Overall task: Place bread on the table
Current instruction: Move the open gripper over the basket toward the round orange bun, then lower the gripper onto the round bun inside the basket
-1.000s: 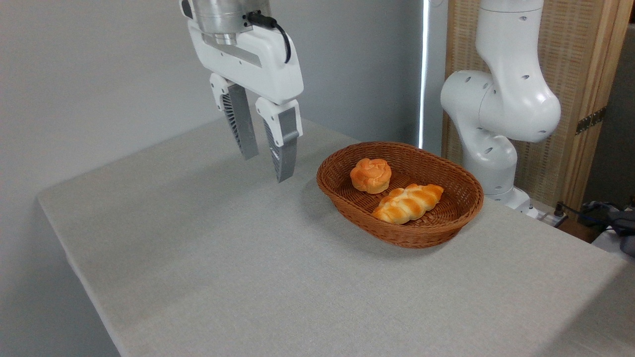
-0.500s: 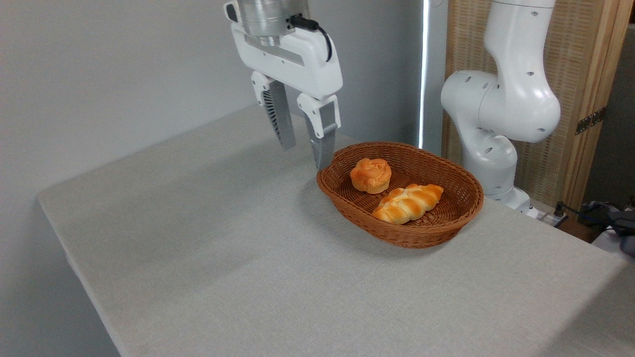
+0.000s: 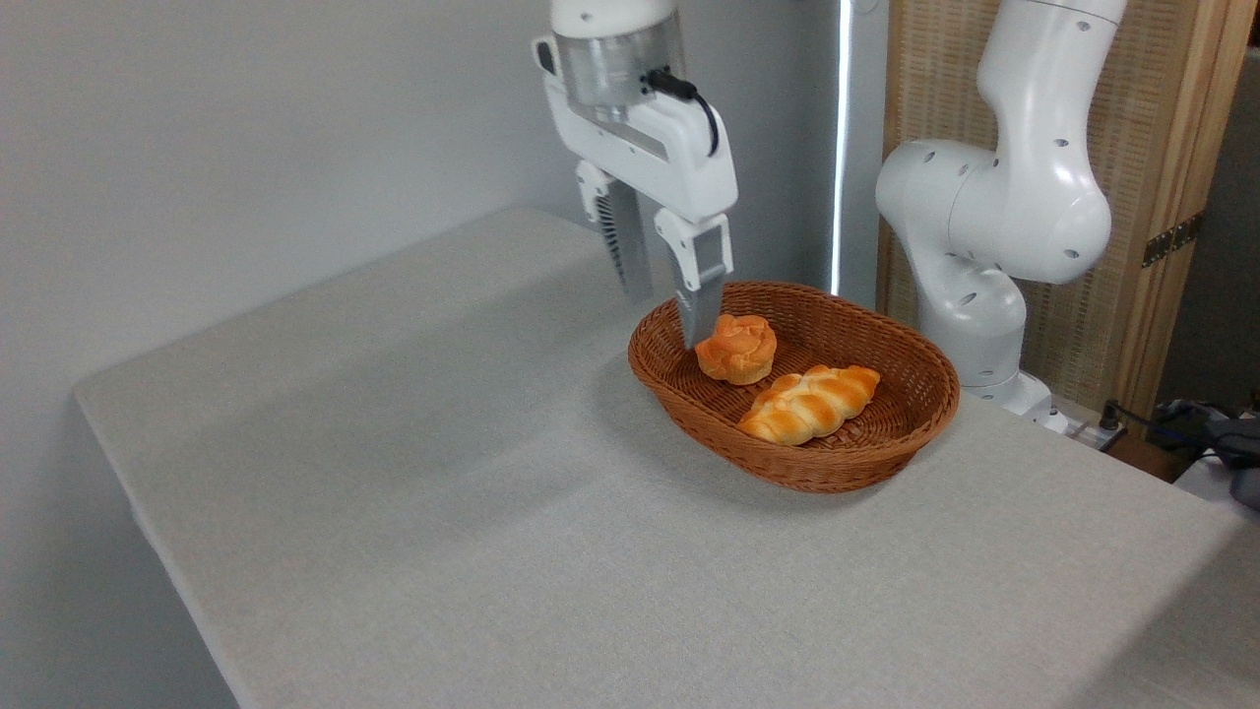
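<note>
Camera view: I am reporting from the single fixed view, looking across the table [image 3: 492, 512] toward my arm.
Step in hand: I am judging this as the approach to pick-up; nothing is being lifted yet.
Bread: the round orange-golden bread [image 3: 736, 349] is sitting inside the wicker basket [image 3: 817, 463], at its left end, not yet on the table.
Other contents: a paler braided loaf [image 3: 809, 404] is lying in the same basket, just beside the bread and nearer the camera.
Pincer: my gripper [image 3: 666, 313] is hanging fingers-down over the basket's left rim, spread apart and empty.
Contact: my nearer finger [image 3: 695, 295] is appearing right at the bread's left side; I cannot tell whether it is touching or just short of it. My farther finger is standing behind the rim, outside the basket as seen here.
Next move, my judgement: I am needing to shift toward the bun so both fingers are straddling it, lower, and close gently.
Risk, my judgement: the rim is lying between my fingers, so descending here is risking a strike on the wicker.
</note>
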`<action>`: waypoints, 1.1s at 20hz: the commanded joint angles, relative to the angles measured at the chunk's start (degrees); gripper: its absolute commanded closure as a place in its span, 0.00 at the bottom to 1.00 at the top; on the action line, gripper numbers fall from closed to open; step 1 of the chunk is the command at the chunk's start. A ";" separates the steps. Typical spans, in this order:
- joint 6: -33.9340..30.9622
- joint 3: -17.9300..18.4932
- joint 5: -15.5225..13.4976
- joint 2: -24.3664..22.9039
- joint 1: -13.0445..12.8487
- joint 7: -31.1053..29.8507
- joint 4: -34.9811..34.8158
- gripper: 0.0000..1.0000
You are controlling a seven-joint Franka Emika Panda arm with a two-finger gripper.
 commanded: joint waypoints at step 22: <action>1.40 0.23 -0.37 -14.56 -15.16 -1.79 -22.46 0.00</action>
